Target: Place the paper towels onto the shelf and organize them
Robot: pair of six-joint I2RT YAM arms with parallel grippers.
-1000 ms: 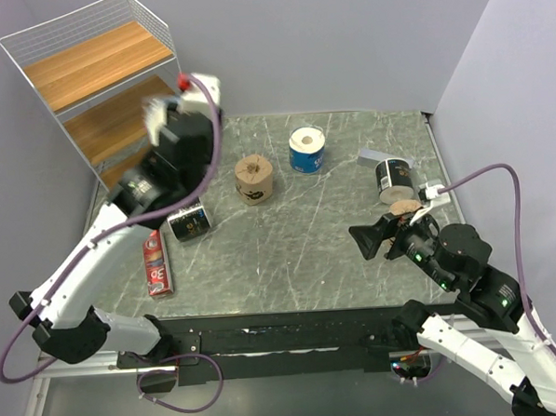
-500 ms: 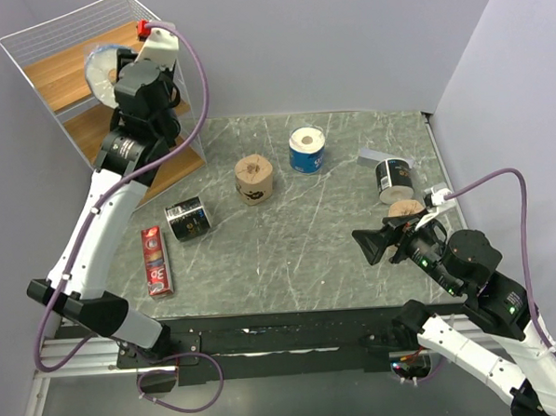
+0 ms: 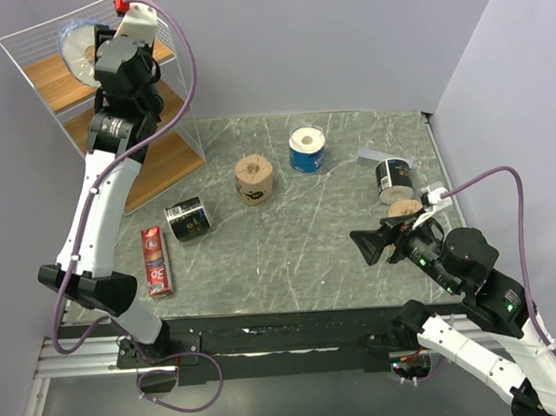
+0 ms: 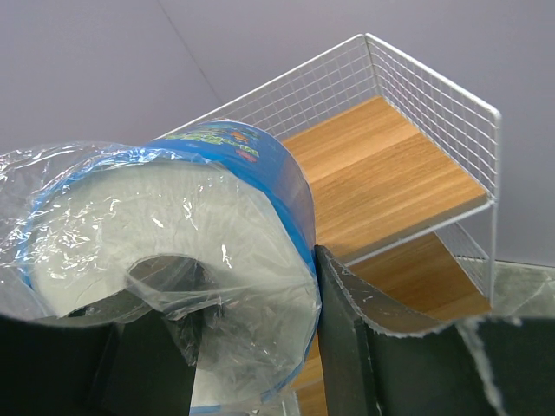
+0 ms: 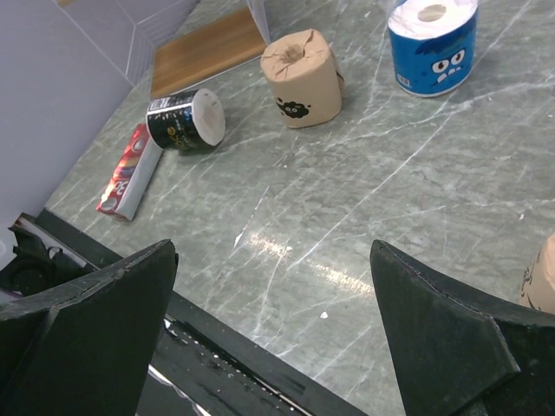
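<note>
From where I stand, the left gripper (image 4: 208, 347) is clamped on the blue-wrapped white paper towel roll (image 4: 173, 217), core facing the wrist, with the tall white wire shelf's (image 4: 434, 82) top wooden board (image 4: 390, 173) just ahead and below, while the right gripper (image 5: 270, 286) gapes wide and empty, well apart.

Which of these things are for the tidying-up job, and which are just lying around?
For the job: shelf, held blue roll, table blue roll, left black roll, right black roll, middle tan roll, right tan roll.
Just lying about: red box, grey block.
</note>
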